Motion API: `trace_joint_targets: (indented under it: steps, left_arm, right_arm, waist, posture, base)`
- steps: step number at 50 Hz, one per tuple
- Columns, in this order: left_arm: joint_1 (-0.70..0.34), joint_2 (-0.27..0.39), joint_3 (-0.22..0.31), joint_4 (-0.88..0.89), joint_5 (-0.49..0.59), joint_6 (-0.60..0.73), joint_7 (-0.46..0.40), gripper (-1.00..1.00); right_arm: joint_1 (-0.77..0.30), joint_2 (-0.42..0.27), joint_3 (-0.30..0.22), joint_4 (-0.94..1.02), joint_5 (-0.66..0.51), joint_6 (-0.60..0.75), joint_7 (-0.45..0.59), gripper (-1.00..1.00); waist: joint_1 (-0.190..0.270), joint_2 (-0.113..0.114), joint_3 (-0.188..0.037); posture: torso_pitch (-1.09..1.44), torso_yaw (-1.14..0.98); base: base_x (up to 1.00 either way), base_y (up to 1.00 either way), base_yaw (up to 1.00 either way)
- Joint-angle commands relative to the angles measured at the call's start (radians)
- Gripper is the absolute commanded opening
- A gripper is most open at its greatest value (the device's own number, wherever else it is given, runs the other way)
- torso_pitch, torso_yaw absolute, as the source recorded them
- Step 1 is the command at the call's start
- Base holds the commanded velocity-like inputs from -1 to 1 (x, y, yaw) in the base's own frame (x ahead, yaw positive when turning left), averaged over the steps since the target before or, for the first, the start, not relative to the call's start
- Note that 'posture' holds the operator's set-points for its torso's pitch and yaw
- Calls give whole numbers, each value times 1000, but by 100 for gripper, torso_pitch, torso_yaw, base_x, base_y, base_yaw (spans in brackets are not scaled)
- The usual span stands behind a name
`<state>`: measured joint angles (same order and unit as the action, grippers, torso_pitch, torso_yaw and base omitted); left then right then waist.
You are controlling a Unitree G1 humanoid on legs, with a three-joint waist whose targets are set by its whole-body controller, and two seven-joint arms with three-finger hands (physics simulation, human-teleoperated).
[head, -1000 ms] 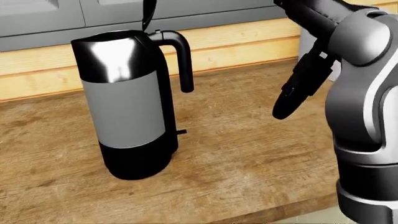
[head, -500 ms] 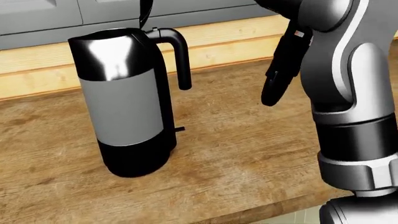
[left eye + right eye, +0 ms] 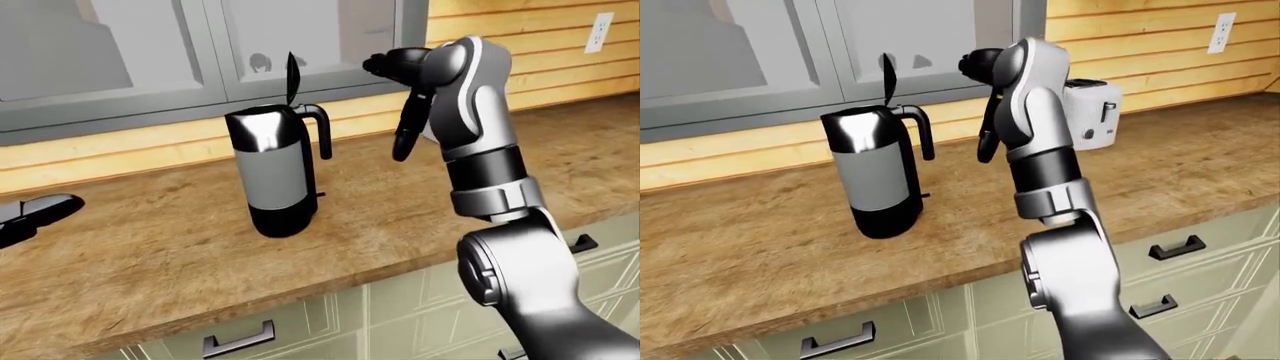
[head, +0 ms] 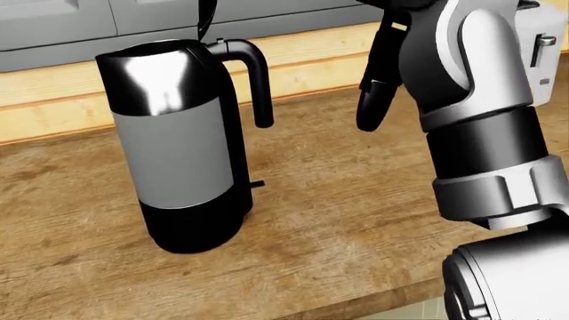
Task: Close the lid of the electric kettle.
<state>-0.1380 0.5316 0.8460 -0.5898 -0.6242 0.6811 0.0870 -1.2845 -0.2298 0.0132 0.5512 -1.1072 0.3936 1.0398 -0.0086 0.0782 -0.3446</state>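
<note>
While one kettle (image 3: 275, 171) stands lid (image 3: 292, 77) upright, the right hand (image 3: 404, 112) hangs beside it, fingers released.

The kettle (image 4: 178, 147) has a glossy black top and base that look like polished plastic or metal, a smooth matt grey band round its middle, and a black handle and lid (image 3: 292, 76) with a soft sheen. It stands on a kitchen counter (image 4: 338, 220) of brown wood with visible grain and a low satin finish, and the far wall (image 3: 520, 45) is paler planked wood under smooth matt grey cabinets (image 3: 120, 52). The right arm (image 4: 471, 73) is smooth satin grey shell with glossy black joints and a glossy black right hand (image 4: 378, 80); the toaster (image 3: 1090, 112) on the right looks like smooth pale plastic or metal.
</note>
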Motion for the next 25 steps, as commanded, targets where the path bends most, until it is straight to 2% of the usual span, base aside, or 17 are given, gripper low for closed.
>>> trace_joint_targets:
  steps: [1, 25]
  left_arm:
    - [-19, 20, 5, -20, -1, -24, -3, 100]
    - [-23, 22, 1, -16, -5, -26, 0, 100]
  right_arm:
    - [-48, -2, -2, -14, -5, -13, -28, 100]
    - [-124, 40, 19, 212, 12, -39, -133, 100]
  waist:
    - [0, 4, -3]
    - [4, 10, -4]
  posture:
    - [-57, 0]
    - [-57, 0]
  base:
    - [0, 0, 0]
    - [0, 0, 0]
